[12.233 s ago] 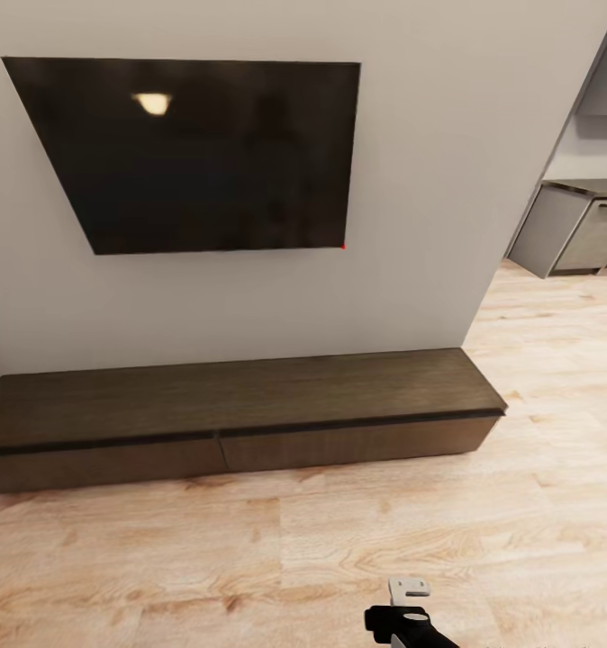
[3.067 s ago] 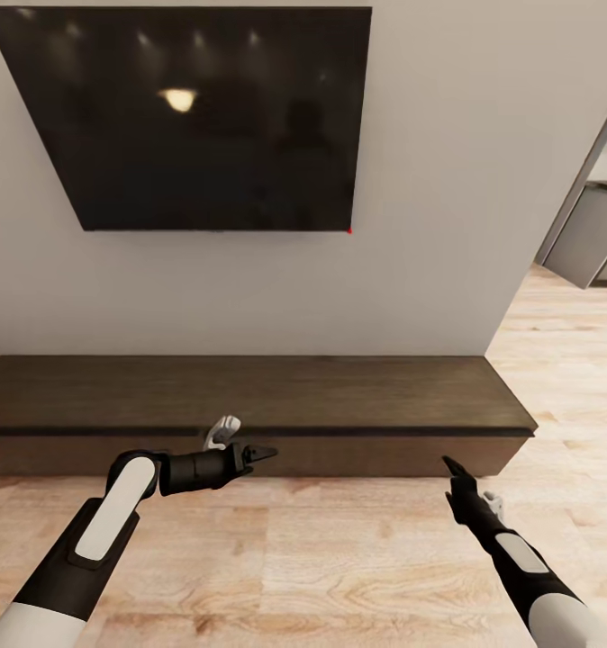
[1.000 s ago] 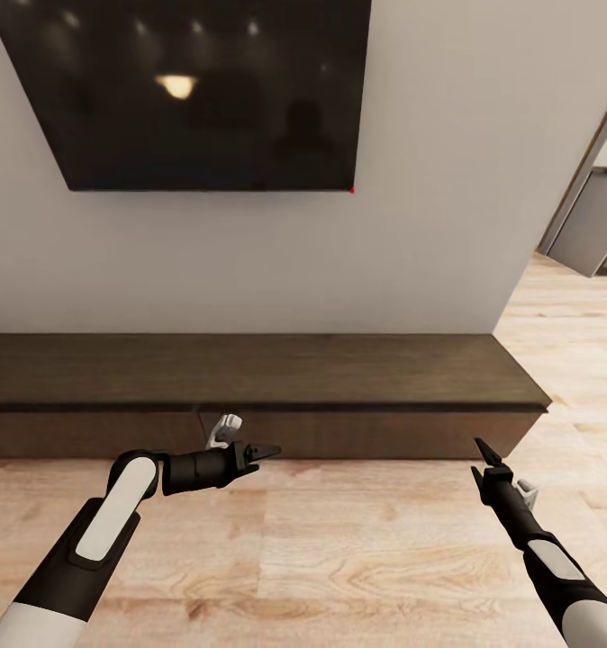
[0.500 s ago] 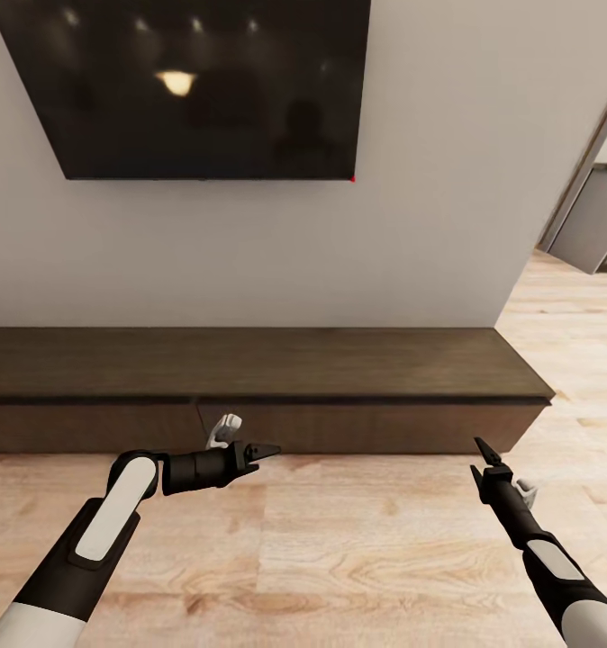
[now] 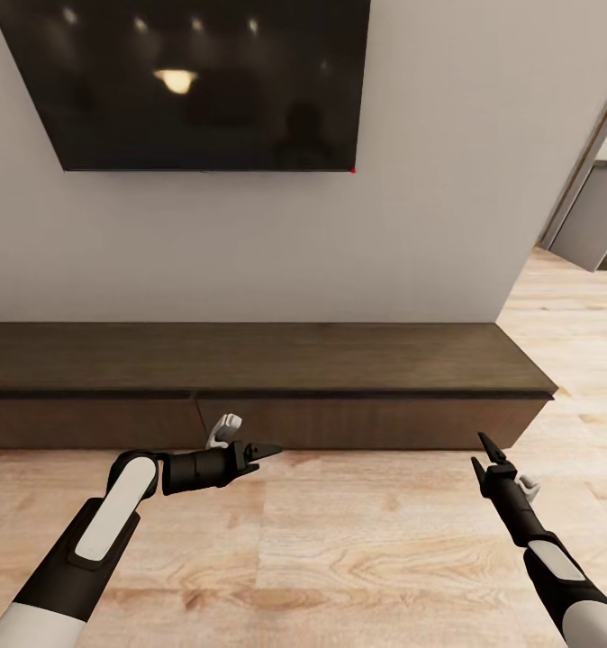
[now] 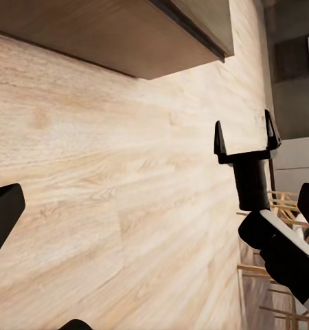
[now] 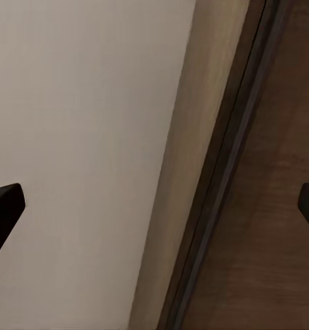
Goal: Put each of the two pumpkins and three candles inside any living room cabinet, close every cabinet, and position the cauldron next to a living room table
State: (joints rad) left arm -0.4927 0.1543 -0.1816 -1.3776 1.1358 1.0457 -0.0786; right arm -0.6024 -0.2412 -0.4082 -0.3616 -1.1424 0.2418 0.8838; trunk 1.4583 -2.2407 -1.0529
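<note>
Where pincers (image 5: 266,449) part, cabinet (image 5: 339,360) beyond

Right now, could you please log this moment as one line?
cabinet: fronts closed | left end effector: open, empty | right end effector: open, empty

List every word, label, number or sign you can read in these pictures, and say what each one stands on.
There is no readable text in these pictures.
The television on the wall is dark, showing only reflected lights and a small red dot at its lower corner.
The cabinet has plain fronts with no label.
The left tool and right tool carry no legible markings.
</note>
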